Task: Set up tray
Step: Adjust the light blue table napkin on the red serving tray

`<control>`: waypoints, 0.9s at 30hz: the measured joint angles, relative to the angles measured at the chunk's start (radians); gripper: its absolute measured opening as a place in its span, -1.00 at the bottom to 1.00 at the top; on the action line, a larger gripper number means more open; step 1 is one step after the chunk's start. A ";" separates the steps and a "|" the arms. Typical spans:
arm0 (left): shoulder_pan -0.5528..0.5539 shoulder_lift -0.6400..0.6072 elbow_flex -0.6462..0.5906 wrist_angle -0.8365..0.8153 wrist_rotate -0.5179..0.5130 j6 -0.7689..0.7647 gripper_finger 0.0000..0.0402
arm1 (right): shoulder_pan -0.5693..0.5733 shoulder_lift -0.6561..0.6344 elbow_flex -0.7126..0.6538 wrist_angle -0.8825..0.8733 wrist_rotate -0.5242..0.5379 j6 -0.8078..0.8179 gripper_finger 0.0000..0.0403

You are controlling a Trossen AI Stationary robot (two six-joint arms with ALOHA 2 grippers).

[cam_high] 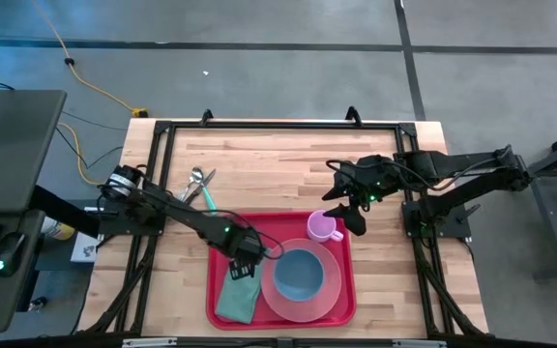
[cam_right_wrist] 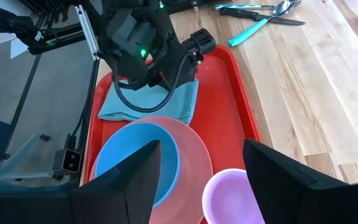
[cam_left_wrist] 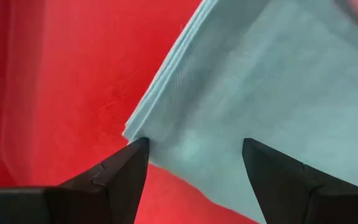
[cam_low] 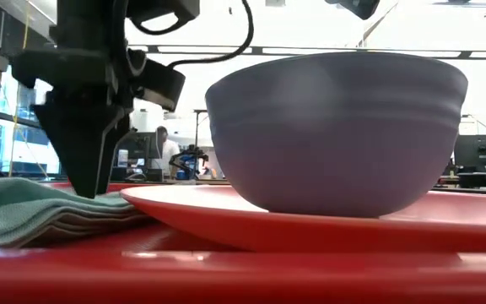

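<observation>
1. At the tray's left side, left gripper stands over the napkin, fingers apart, tips astride its corner, nothing clamped.
2. Right gripper hangs by the cup, fingers apart, empty.
3. Step, as judged: napkin placed. Next probably cutlery, on the table far-left of the tray; needs a lift clear first.
4. Tray: red, low-rimmed, near table edge, carrying plate and bowl.

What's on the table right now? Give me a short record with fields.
tray: red, holds napkin, plate and cup
napkin: folded, teal, beside the plate
plate: pink, bowl on it
bowl: blue
cup: pink
cutlery: on the wood, off the tray
left gripper: open, over napkin corner
right gripper: open, above cup
</observation>
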 joint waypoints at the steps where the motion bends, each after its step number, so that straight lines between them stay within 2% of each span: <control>1: 0.000 0.000 -0.014 0.015 0.003 -0.010 0.45 | 0.000 0.000 0.000 0.000 0.000 0.000 0.05; 5: 0.000 -0.002 -0.036 0.049 0.008 -0.026 0.43 | 0.000 0.000 0.000 0.000 0.000 0.000 0.05; 9: 0.001 -0.002 -0.036 0.059 0.008 -0.034 0.23 | 0.000 0.000 0.000 0.000 0.000 0.000 0.05; 12: 0.001 -0.002 -0.037 0.064 0.012 -0.037 -0.05 | 0.000 0.000 0.000 0.000 0.000 0.000 0.05; 19: 0.001 -0.001 -0.037 0.067 0.024 -0.056 -0.87 | 0.000 0.000 0.000 0.000 0.000 0.000 0.05; 21: 0.001 -0.001 -0.036 0.063 0.020 -0.081 -0.90 | 0.000 0.000 0.000 0.000 0.000 0.000 0.05; 25: 0.000 -0.001 -0.036 0.047 0.018 -0.134 -0.73 | 0.000 0.000 0.000 0.000 0.000 0.000 0.05; 27: 0.000 -0.001 -0.036 0.035 0.017 -0.158 -0.73 | 0.000 0.000 0.000 0.000 0.000 0.000 0.05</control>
